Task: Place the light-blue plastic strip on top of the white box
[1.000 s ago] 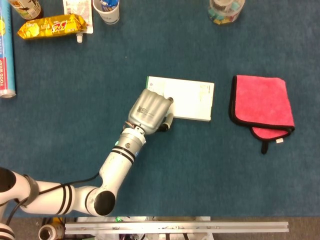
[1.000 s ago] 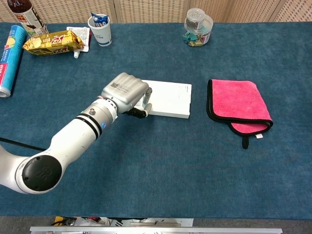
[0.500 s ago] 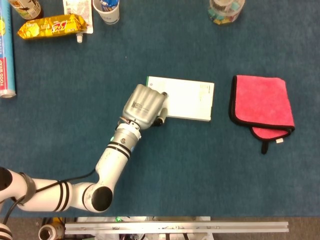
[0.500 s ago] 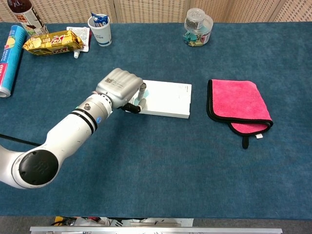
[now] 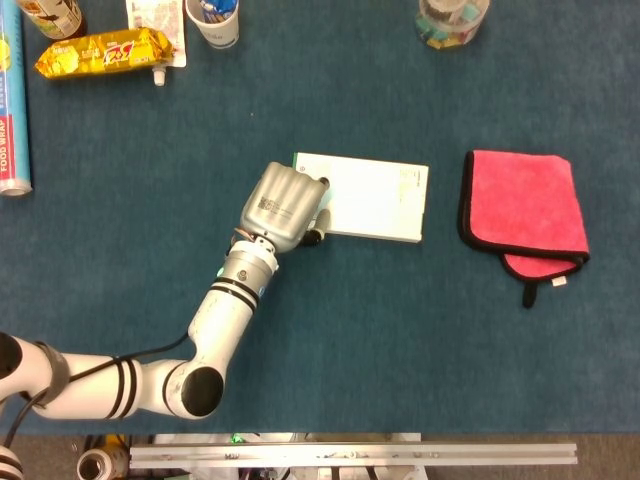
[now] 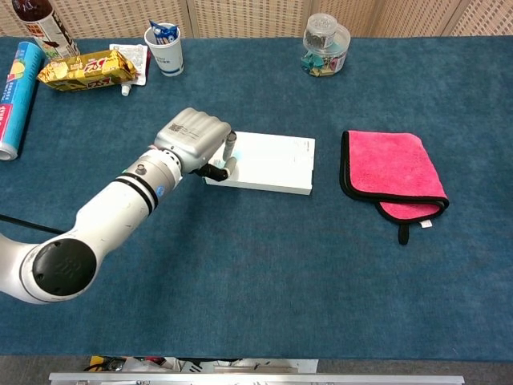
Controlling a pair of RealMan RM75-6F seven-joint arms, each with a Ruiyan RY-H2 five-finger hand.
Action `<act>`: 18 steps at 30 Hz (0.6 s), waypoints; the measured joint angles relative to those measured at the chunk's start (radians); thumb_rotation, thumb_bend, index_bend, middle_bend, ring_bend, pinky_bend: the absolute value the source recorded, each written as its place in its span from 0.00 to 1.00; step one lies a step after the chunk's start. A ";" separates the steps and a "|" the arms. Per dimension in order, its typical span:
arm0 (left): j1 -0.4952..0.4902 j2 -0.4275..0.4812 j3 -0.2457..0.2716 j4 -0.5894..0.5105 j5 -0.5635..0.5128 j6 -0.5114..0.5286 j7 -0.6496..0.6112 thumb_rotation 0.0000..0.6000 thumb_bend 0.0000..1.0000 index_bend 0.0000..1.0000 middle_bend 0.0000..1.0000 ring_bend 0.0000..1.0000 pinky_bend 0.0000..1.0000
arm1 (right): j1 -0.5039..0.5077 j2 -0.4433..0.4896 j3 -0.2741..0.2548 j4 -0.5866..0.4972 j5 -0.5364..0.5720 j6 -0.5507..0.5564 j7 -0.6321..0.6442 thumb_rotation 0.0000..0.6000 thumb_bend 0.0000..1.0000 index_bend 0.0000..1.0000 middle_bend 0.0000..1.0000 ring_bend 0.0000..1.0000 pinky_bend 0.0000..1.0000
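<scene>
I see my left hand (image 6: 195,143) over the white box's (image 6: 272,163) left end on blue cloth (image 6: 264,273); finger state and strip position I cannot tell; slatted wall (image 6: 240,16) stands far

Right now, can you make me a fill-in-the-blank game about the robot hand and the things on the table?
1. The left hand is at the ____ end of the white box.
2. The folded cloth right of the box is ____ with a black edge.
3. The paper cup stands at the ____ edge of the table, beside the yellow snack packet.

Missing words: left; pink; far
</scene>
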 measured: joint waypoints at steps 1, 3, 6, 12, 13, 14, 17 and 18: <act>0.001 0.006 0.002 -0.007 0.004 0.002 -0.002 0.51 0.51 0.45 1.00 1.00 0.98 | 0.000 0.000 0.000 -0.001 0.000 0.000 0.000 1.00 0.16 0.39 0.42 0.42 0.54; 0.005 0.018 0.008 -0.021 0.014 0.007 -0.004 0.51 0.51 0.45 1.00 1.00 0.98 | 0.000 0.000 0.000 -0.001 0.000 0.000 -0.001 1.00 0.16 0.39 0.42 0.42 0.54; 0.014 0.042 0.024 -0.049 0.031 0.015 -0.008 0.51 0.51 0.45 1.00 1.00 0.98 | 0.001 -0.002 0.000 0.000 0.000 -0.002 -0.001 1.00 0.16 0.39 0.42 0.42 0.54; 0.027 0.061 0.053 -0.080 0.045 0.017 -0.015 0.51 0.51 0.46 1.00 1.00 0.98 | 0.004 -0.005 0.000 -0.001 -0.005 -0.004 -0.005 1.00 0.16 0.39 0.42 0.42 0.54; 0.028 0.061 0.057 -0.082 0.045 0.015 -0.013 0.51 0.51 0.46 1.00 1.00 0.98 | 0.003 -0.004 0.000 -0.002 -0.005 -0.004 -0.006 1.00 0.16 0.39 0.42 0.42 0.54; 0.028 0.060 0.059 -0.082 0.045 0.015 -0.013 0.51 0.51 0.46 1.00 1.00 0.98 | 0.003 -0.004 0.000 -0.003 -0.005 -0.003 -0.007 1.00 0.16 0.39 0.42 0.42 0.54; 0.030 0.057 0.067 -0.083 0.047 0.014 -0.010 0.52 0.51 0.46 1.00 1.00 0.98 | 0.001 -0.002 0.000 -0.005 -0.004 -0.001 -0.008 1.00 0.16 0.39 0.42 0.42 0.54; 0.030 0.055 0.068 -0.082 0.047 0.014 -0.010 0.52 0.51 0.46 1.00 1.00 0.98 | 0.001 -0.002 0.000 -0.006 -0.005 -0.001 -0.008 1.00 0.16 0.39 0.42 0.42 0.54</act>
